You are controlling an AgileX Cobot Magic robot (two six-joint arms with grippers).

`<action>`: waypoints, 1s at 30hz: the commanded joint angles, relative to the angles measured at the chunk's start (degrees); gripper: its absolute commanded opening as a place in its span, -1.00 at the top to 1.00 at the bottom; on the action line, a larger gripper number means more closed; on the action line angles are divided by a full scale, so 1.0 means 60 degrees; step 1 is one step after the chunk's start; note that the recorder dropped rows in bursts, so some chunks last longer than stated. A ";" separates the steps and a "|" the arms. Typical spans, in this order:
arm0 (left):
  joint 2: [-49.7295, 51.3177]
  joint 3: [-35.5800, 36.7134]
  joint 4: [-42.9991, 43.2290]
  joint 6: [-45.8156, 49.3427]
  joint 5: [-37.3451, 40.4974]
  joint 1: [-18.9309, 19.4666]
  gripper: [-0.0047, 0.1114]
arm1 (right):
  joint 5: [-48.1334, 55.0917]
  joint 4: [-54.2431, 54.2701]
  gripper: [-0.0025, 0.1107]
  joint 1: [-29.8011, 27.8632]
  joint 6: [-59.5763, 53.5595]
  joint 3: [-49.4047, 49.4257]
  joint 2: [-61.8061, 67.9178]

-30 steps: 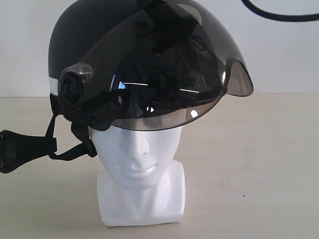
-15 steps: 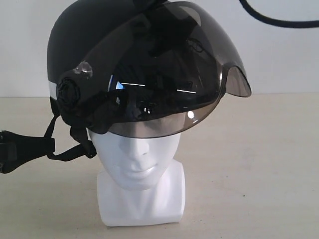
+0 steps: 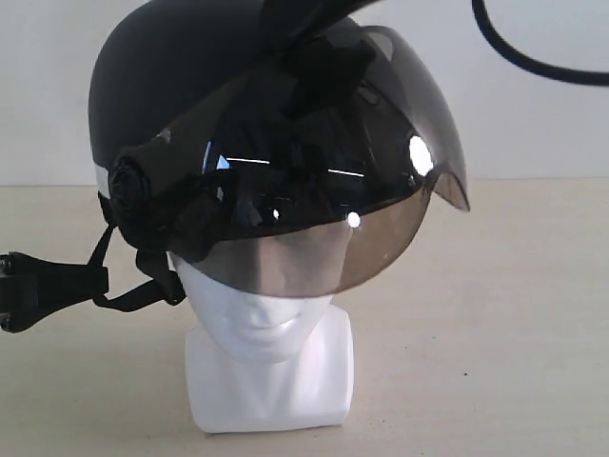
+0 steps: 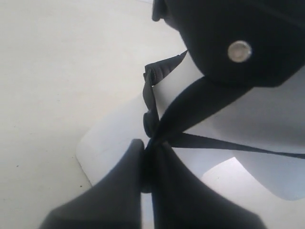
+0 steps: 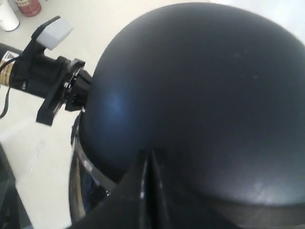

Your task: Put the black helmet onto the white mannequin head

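The black helmet sits on top of the white mannequin head, its round matte shell covering the crown and its smoky, curved visor hanging down over the forehead and eyes, so that only the glossy moulded lips and chin show clear below the tinted edge. The visor is smooth and shiny, with small bright glints on it, and the dark lining shows dimly through it. The head stands upright on its blocky squared base on the pale matte table. The flat woven chin strap runs out from the helmet's side beside the cheek to the left gripper, whose two smooth dark fingers are pinched tight on it where the bands meet; a round metal rivet shines on the helmet's edge above. The right gripper comes down onto the helmet from above, its fingers pressed together at the front rim of the domed shell where the visor begins, clamped there on the helmet's edge. A thick black cable curves across the plain white wall behind
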 commanded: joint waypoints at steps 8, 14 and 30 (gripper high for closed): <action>0.0357 0.0151 0.0374 0.0319 0.1661 0.0014 0.84 | 0.0748 -0.0221 0.96 0.0003 -0.0138 0.0647 -0.0019; 0.0357 0.0151 0.0258 0.0399 0.1720 0.0014 0.84 | 0.0748 0.0038 0.96 0.0003 -0.0151 0.0647 -0.0019; 0.0223 0.0134 0.0205 0.0611 -0.0297 0.0014 0.84 | 0.0748 -0.0282 0.96 0.0003 -0.0201 0.0803 -0.0019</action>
